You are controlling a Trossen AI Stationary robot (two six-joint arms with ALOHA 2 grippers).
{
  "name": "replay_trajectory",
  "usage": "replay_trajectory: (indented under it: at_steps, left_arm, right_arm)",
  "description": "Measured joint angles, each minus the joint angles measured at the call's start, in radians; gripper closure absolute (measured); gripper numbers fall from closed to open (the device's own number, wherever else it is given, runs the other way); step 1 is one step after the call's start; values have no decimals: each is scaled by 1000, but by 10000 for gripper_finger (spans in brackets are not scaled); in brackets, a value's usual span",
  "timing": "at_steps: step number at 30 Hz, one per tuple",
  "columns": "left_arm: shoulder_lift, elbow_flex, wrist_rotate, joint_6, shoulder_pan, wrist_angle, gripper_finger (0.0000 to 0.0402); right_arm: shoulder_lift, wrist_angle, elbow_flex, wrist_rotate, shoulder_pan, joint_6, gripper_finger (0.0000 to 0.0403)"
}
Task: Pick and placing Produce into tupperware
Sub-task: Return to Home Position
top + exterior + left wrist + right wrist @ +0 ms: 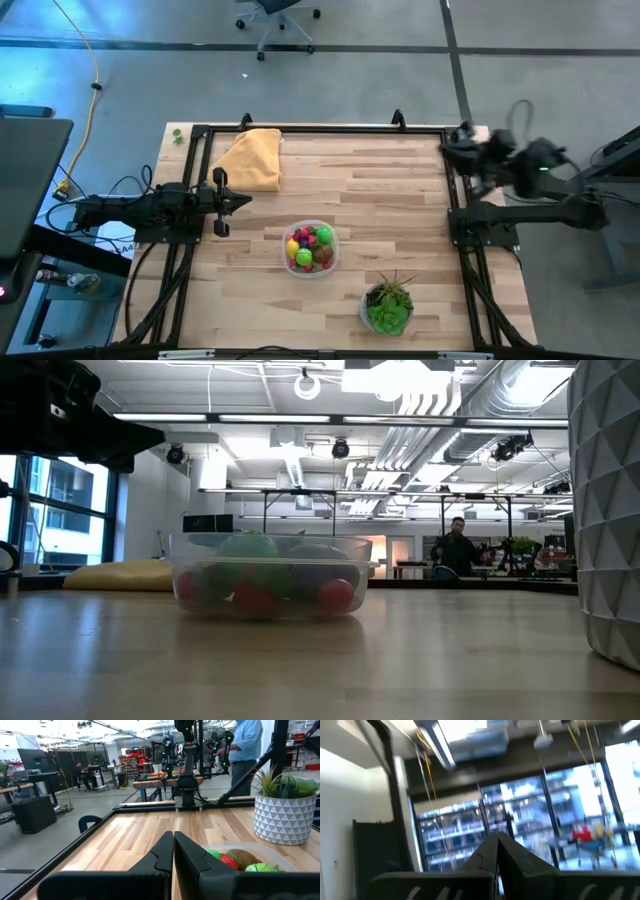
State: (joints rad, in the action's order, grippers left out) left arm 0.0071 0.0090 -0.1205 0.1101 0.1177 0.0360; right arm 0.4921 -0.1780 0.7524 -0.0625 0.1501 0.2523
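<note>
Holding produce (pixel 311 248), tupperware (pixel 311 223) sits clear of left gripper (pixel 243 200), right gripper (pixel 497 836)

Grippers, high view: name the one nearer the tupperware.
The left gripper, shut, at the left edge of the table, pointing toward the tupperware. The right gripper is farther off, by the table's right corner at the picture's top.

Clear tupperware (pixel 286 251), red-green-yellow produce (pixel 310 248), yellow cloth (pixel 252 158)
</note>
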Motion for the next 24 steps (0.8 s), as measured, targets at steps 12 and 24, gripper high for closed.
replay_trajectory:
  at_steps: [12,24]
  left_arm:
    - [0,0,0,0,0,0,396]
    - [3,0,1,-1,0,-2,396]
  right_arm:
    - [-377,215,25,74,0,-95,402]
    - [-464,29,-267,78,0,77,402]
